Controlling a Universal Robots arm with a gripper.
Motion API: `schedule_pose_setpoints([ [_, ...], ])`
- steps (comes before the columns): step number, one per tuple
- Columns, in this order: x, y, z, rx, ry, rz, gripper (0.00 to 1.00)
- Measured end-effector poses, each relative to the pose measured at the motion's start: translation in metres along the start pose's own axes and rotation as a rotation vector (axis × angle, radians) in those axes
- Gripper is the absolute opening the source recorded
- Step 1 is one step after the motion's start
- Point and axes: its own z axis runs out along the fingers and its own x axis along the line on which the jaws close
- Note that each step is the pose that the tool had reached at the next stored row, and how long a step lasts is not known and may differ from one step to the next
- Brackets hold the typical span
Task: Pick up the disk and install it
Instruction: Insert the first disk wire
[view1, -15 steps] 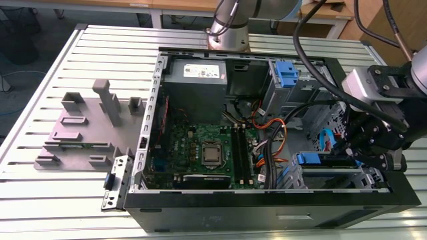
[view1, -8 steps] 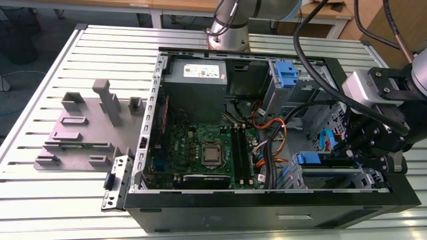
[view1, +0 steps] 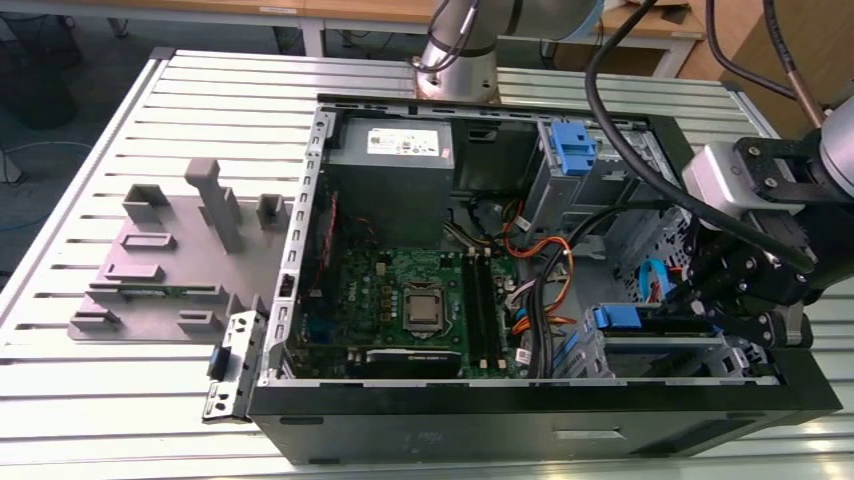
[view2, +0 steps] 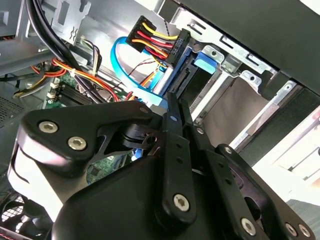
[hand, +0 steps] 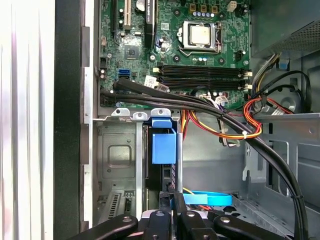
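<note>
The disk (view1: 663, 323) stands on edge in the drive cage (view1: 627, 350) at the case's front corner on the exterior view's right, with a blue tab (view1: 617, 317) at its inner end. In the first wrist view its dark edge (hand: 168, 176) runs from the blue tab (hand: 164, 146) toward my fingers. My gripper (view1: 714, 318) is at the disk's outer end, its black fingers (view2: 173, 117) pressed together and shut. Their tips meet the disk's dark connector end (view2: 182, 82); whether they pinch anything is hidden.
The open computer case (view1: 534, 415) lies on a slatted metal table (view1: 120, 400). Thick black cables (hand: 210, 107) and orange-yellow wires (hand: 250, 132) cross beside the cage. A multi-wire plug (view2: 162, 47) and blue flat cable (view2: 122, 62) hang close to the fingers. A grey fixture (view1: 174, 250) sits on the exterior view's left.
</note>
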Motion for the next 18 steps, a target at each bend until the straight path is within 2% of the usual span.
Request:
schedule_pose_setpoints([
  [3,0.0,0.0,0.0001,-0.0005,0.0,-0.003,0.16],
  [9,0.0,0.0001,0.0004,-0.0055,0.0008,-0.044,0.16],
  [18,0.0002,0.0,0.0019,-0.0062,0.0012,-0.049,0.16],
])
